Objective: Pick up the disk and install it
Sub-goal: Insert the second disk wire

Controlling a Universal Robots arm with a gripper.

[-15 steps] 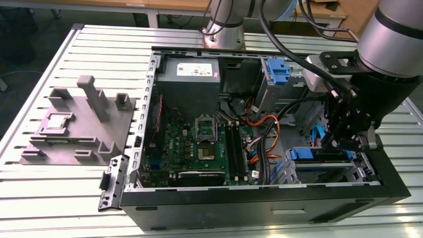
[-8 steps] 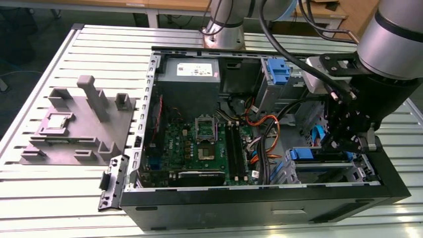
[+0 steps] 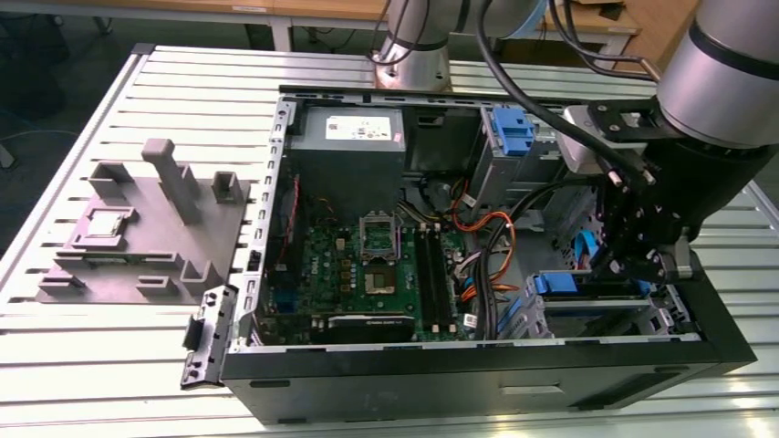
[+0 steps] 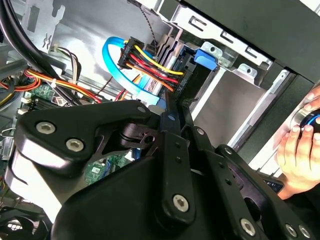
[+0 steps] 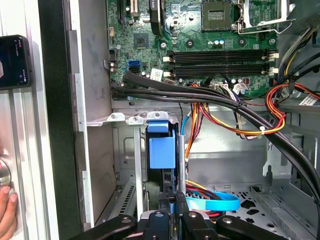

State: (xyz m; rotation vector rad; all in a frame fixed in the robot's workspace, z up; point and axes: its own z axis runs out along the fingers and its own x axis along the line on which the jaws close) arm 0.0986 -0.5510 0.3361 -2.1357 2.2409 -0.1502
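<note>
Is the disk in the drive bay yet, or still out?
Partly in: the disk stands on edge in the bay, its rear end still sticking out at the gripper.

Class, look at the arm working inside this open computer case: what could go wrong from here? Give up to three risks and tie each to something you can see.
1. The gripper is at the top of the drive bay; a misaligned disk might jam.
2. Loose cables run close by and might snag.
3. A person's hand rests near the case, so a sudden arm move might strike it.
</note>
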